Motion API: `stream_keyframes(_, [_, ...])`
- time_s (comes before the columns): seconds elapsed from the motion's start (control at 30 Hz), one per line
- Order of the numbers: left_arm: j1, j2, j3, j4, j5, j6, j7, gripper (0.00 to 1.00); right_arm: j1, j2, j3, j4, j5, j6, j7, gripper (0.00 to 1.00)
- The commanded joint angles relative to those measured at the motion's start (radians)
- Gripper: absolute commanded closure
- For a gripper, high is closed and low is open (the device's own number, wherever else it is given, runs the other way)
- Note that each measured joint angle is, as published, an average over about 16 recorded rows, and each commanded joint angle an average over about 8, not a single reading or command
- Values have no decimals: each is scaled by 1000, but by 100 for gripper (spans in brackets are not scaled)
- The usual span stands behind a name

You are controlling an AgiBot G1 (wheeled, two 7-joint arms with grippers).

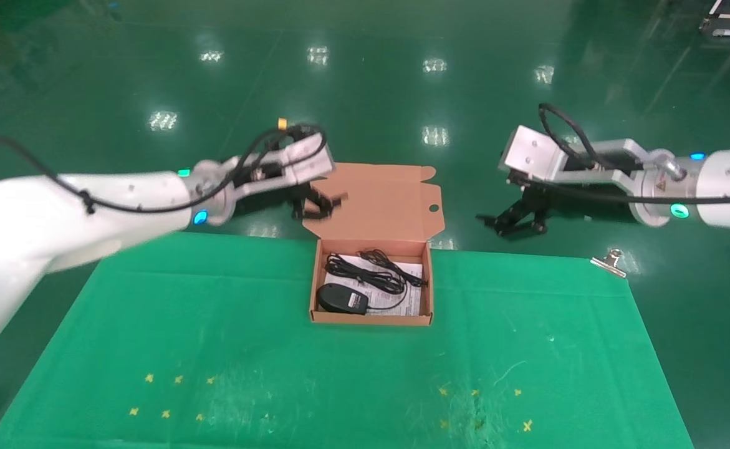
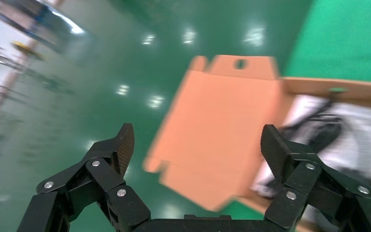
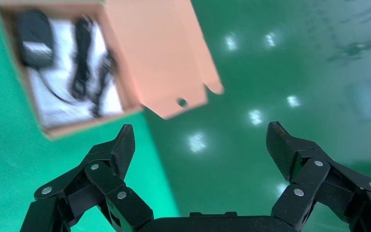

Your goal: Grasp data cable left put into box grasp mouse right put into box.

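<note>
Hanging beyond the surface's (image 1: 153, 324) far edge, we see the left claw (image 1: 316, 206) spread wide and empty beside the lid; the right claw (image 1: 520, 219) likewise, well apart; between them the box (image 1: 371, 319) lies open, data cable (image 1: 365, 269) and mouse (image 1: 341, 298) inside.

Left hand (image 1: 316, 206) raised (spread wide); right hand (image 1: 519, 223) likewise

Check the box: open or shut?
Open. The box has its lid folded back, showing the mouse and cable on the white sheet inside.
</note>
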Motion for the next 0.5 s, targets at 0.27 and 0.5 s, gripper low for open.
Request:
stream_keyframes(0.27, [92, -107, -114, -101, -133, 165, -52, 0, -113, 40, 119, 45, 156, -111, -26, 0])
stream_keyframes(0.5, [168, -194, -207, -183, -243, 301, -95, 0, -206, 73, 218, 82, 284, -202, -47, 0])
